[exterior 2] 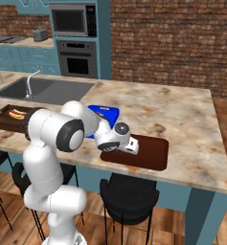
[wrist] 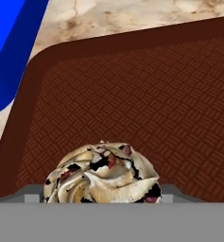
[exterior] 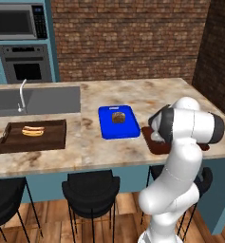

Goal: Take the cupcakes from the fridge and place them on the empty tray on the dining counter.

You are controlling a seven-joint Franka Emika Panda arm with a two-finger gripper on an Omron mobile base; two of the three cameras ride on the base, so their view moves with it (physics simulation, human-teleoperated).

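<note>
The tool [exterior 2: 132, 147], a two-finger gripper on a white robot arm with dark joints, hangs low over the near left part of a flat dark reddish-brown rectangular tray [exterior 2: 153, 152] with rounded corners and a low rim. This tray lies near the front edge of the long beige marbled stone counter [exterior 2: 182, 115], which has a teal base and black stools below.

In the hand view, a small cupcake [wrist: 101, 174] with swirled cream-coloured frosting flecked with dark and reddish bits sits directly under the tool, on the tray's woven-patterned floor, close to the near left corner. The tool's jaws stand about a cupcake's width apart, and its fingertips show at the bottom of that view, pressed against the cupcake on both sides. It looks gripped rather than released. Judging from this, the cupcake is being set down here, since the tray is its destination.

Just left of the tray lies a bright blue rectangular board [exterior: 117, 122] carrying a tan-brown round bun [exterior: 118, 117]. Further left sits a deep dark-wood box tray [exterior: 33, 135] holding a hot dog [exterior: 32, 130]. A sink [exterior: 35, 100] with a faucet is set into the counter behind it.
</note>
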